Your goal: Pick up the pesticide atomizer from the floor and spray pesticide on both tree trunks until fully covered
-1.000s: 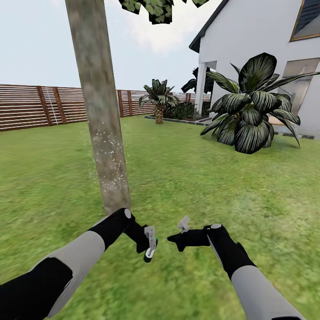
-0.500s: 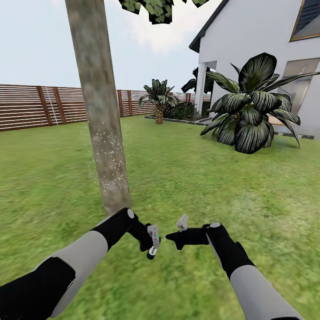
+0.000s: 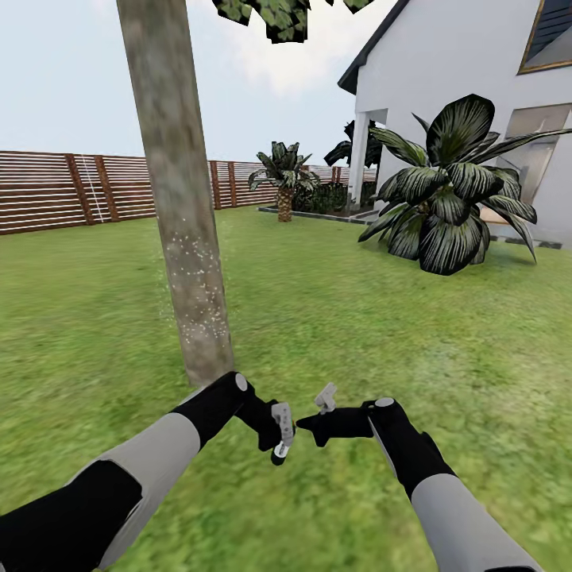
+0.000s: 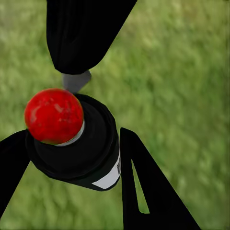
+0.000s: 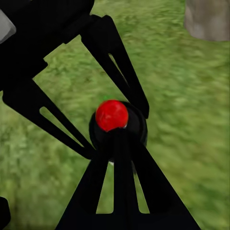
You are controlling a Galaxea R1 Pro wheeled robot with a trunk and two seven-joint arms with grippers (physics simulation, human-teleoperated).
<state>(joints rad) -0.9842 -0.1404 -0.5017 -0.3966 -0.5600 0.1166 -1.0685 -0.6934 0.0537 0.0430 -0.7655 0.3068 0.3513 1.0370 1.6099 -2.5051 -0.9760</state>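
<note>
1. Since a second ago my left hand (image 3: 280, 435) has slid rightward, carrying the atomizer closer to my right hand (image 3: 316, 415); the garden around me looks unchanged.

2. At far left, the brown horizontal-slat wooden fence (image 3: 48, 191) rings the green lawn (image 3: 357, 318). Next comes the thick grey-brown tree trunk (image 3: 181, 199), standing just beyond my left arm, with pale speckles on its lower bark and none that I can see higher up.

3. My left hand is pinching the pesticide atomizer, a black round-bodied bottle with a red ball top (image 4: 55, 116), one finger on each side of its body. It hangs low over the grass, near the trunk's base.

4. My right hand sits just beside the bottle; in its wrist view both fingers (image 5: 120, 182), closed together, reach up to the red top. Whether it presses the top or only nears it, I cannot tell.

5. Farther right stand a broad dark-leaved shrub (image 3: 449, 191) and a white house (image 3: 445, 79).

6. Risks, as I judge them: my two hands are crowded together, so a nudge could twist the bottle in my grip or knock it loose. The nozzle's aim is unclear, so spray might hit grass instead of bark.
</note>
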